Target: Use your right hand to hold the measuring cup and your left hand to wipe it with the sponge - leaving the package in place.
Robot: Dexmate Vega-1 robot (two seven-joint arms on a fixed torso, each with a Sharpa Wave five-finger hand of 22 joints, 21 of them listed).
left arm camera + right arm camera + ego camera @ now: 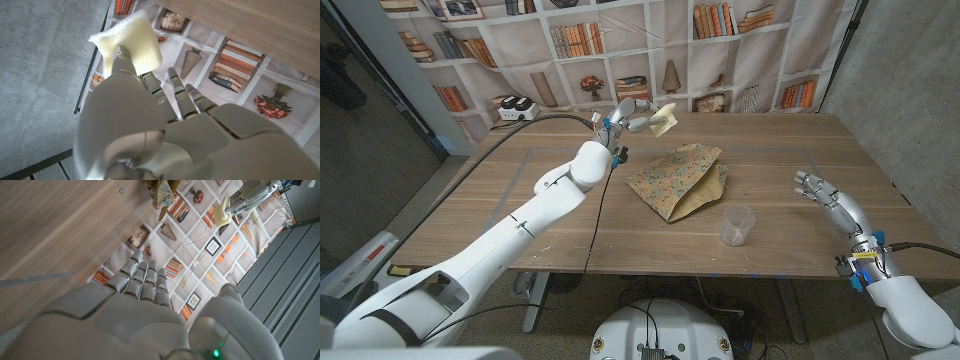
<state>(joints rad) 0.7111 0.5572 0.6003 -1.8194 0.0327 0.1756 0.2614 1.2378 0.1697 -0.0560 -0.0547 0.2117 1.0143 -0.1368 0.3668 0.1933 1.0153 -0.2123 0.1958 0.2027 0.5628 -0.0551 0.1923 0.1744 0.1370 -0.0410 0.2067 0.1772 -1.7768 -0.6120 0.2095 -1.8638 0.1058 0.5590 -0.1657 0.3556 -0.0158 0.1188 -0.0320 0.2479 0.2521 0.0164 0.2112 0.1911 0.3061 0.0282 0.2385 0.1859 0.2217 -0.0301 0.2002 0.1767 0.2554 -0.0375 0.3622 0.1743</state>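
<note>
Near the tabletop's front edge, a little right of its middle, stands the clear measuring cup (738,226), upright with its mouth up, so its long axis is vertical. My right hand (823,194) hangs over the right side of the tabletop, and the cup lies to that hand's left and slightly nearer the front edge, near but not touching. That is the relation the next move turns on, as I judge it: the right hand is by far the nearer one and has to travel sideways toward the cup and close around its wall. The right hand is released, its fingers apart and nothing in them (the right wrist view shows them stretched out straight against the bookshelf-print backdrop).

My left hand (638,119) is raised over the far edge of the tabletop, well apart from the cup. It pinches the pale yellow sponge (664,120), which the left wrist view shows sticking out past the fingers (176,86).

Between the two hands, around the middle of the tabletop, lies the patterned package (678,179), just behind the cup. It should stay put, so I would approach the cup from the right side rather than across it.
</note>
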